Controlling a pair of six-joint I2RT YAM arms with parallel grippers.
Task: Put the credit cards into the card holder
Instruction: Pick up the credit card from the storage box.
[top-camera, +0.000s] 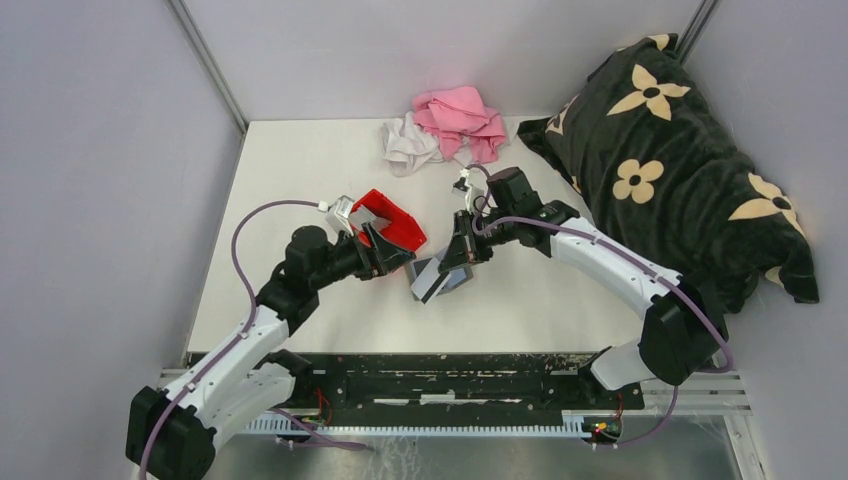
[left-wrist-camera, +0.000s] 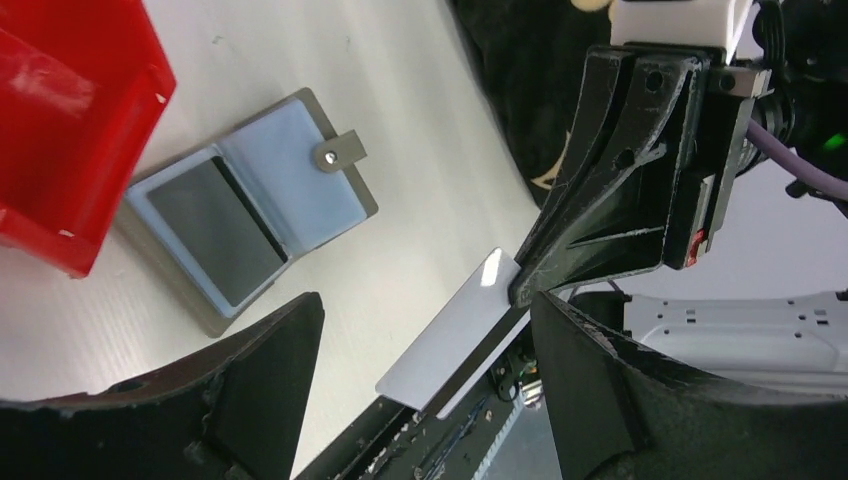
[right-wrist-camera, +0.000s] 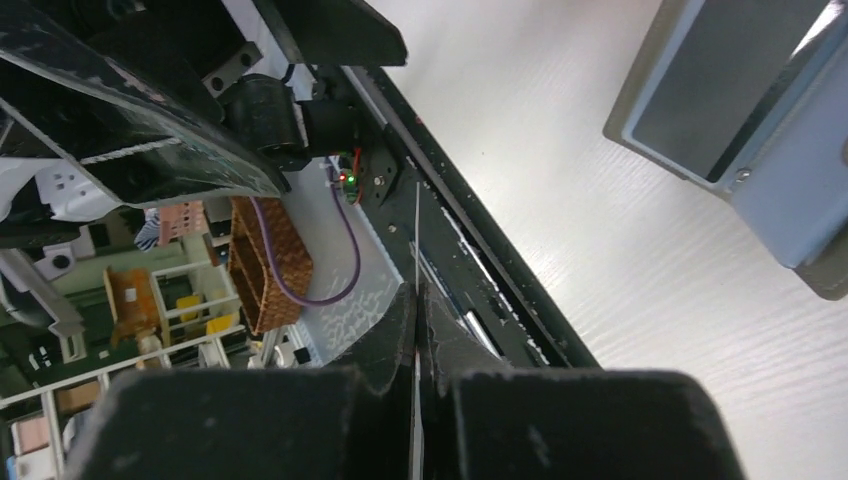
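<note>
The right gripper (left-wrist-camera: 520, 285) pinches a card (left-wrist-camera: 450, 340) by its end, long axis pointing into the left gripper (left-wrist-camera: 422, 318), which is wide open and empty. The wallet (left-wrist-camera: 250, 205) lies open on the table (left-wrist-camera: 430, 150) beyond the card.

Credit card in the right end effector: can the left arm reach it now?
Probably yes: the left end effector stands open and the credit card juts free of the right end effector, nothing seen between.
</note>
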